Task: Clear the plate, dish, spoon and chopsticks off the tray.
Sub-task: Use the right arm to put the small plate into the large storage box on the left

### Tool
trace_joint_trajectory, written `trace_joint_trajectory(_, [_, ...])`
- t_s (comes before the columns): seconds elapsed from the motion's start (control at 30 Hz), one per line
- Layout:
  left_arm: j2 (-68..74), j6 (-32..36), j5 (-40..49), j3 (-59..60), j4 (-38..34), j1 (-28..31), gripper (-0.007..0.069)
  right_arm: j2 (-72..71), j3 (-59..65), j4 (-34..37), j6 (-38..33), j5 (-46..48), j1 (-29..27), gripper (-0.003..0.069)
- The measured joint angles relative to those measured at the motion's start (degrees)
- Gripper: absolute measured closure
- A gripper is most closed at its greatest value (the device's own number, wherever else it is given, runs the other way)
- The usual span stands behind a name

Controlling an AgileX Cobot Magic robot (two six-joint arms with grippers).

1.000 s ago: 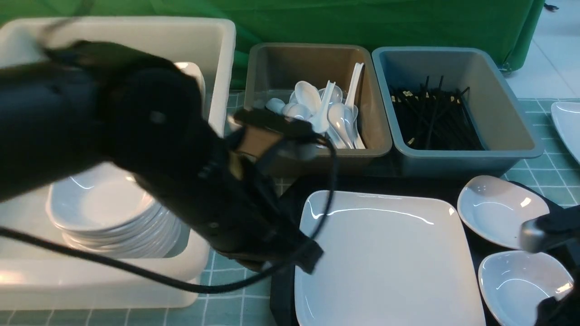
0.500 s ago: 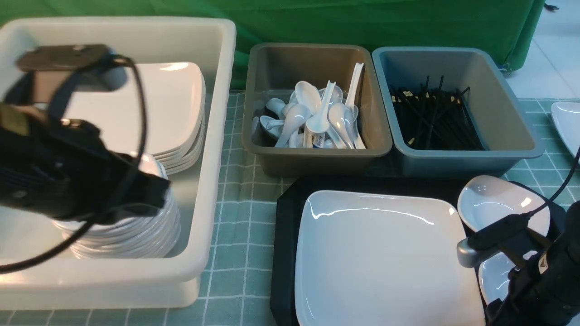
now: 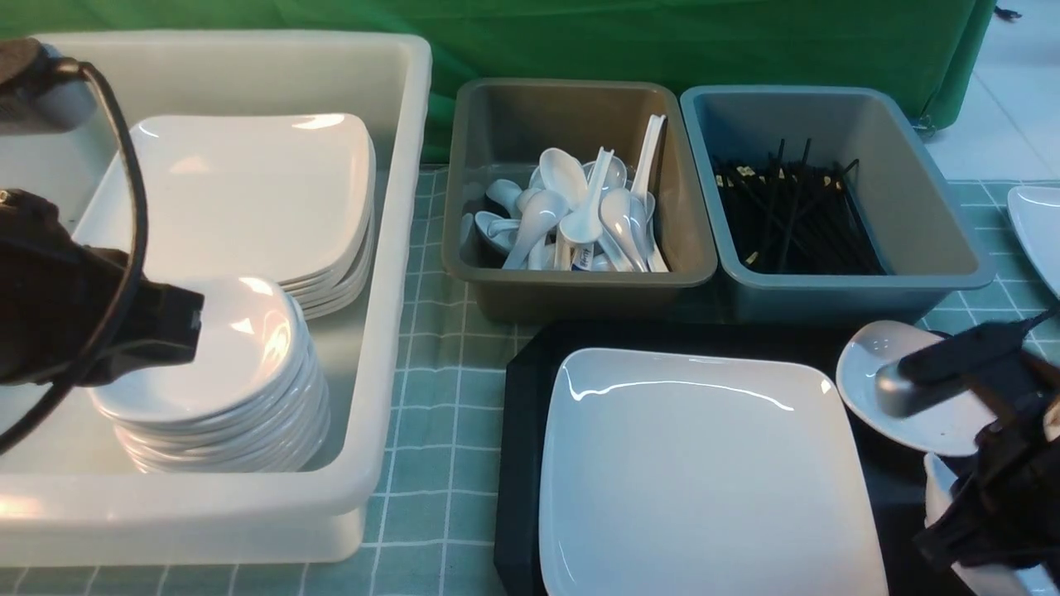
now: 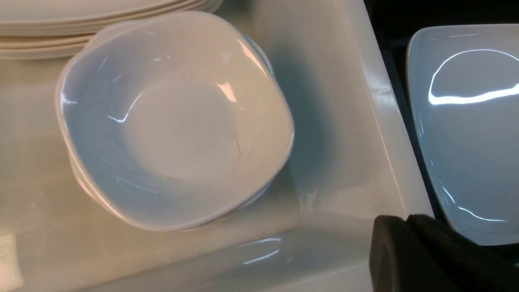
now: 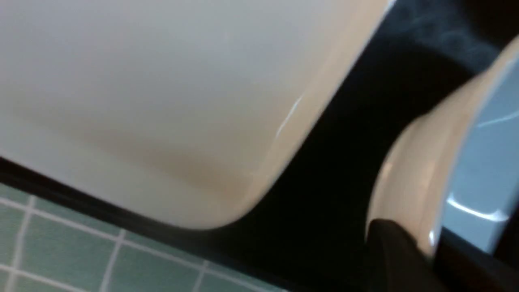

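The large white plate [image 3: 704,472] lies flat on the black tray [image 3: 517,397]. Two small white dishes are at the tray's right end. My right gripper [image 3: 952,530] is shut on the rim of the nearer dish [image 3: 936,488], which stands tilted up; the right wrist view shows the jaws of that gripper [image 5: 429,243] pinching the dish's rim [image 5: 413,190] beside the plate [image 5: 142,81]. The farther dish [image 3: 869,372] rests flat. My left gripper [image 3: 186,323] is shut and holds nothing, above the white bin by its dish stack [image 4: 174,121]. No spoon or chopsticks show on the tray.
The white bin [image 3: 397,248] at the left holds stacked plates [image 3: 248,190] and stacked dishes [image 3: 224,372]. Behind the tray, a brown bin [image 3: 580,281] holds several white spoons and a grey bin [image 3: 853,290] holds black chopsticks. Another plate's edge [image 3: 1039,232] shows at the far right.
My left arm has swung left from above the tray to over the white bin. My right gripper came in, closed on the near dish's rim and tipped it up.
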Motion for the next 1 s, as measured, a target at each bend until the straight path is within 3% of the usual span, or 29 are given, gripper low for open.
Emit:
trace_joint_trajectory(0.23, [-0.19, -0.47, 0.98, 0.0, 1.47, 0.0, 0.0616, -5.55, -10.45, 2.09, 0.68, 4.43, 0.0, 0.0589])
trace_joint_trajectory(0.4, [-2.3, -4.38, 2.04, 0.0, 6.69, 2.72, 0.0615, -4.01, -20.6, 13.06, -6.73, 3.36, 1.13, 0.0589])
trace_joint_trajectory(0.5, [-3.77, -5.0, 3.23, 0.0, 8.08, 6.88, 0.0616, -0.95, -27.79, 18.97, -10.76, 2.65, 4.92, 0.0589])
trace_joint_trajectory(0.6, [-6.44, -5.52, 4.15, 0.0, 6.69, 15.64, 0.0615, 6.46, -39.37, 21.46, -15.23, 0.25, 15.23, 0.0589])
trace_joint_trajectory(0.73, [-8.74, -4.63, 2.96, 0.0, 0.84, 22.53, 0.0615, 15.11, -50.05, 22.04, -18.21, -3.04, 25.18, 0.0589])
trace_joint_trajectory(0.83, [-10.47, -3.26, 2.21, 0.0, -1.63, 26.54, 0.0615, 23.23, -58.42, 22.46, -19.05, -6.86, 31.43, 0.0589])
trace_joint_trajectory(1.0, [-11.42, -2.94, 2.28, 0.0, -0.93, 28.09, 0.0615, 35.33, -67.94, 22.17, -21.48, -12.09, 37.06, 0.0589])
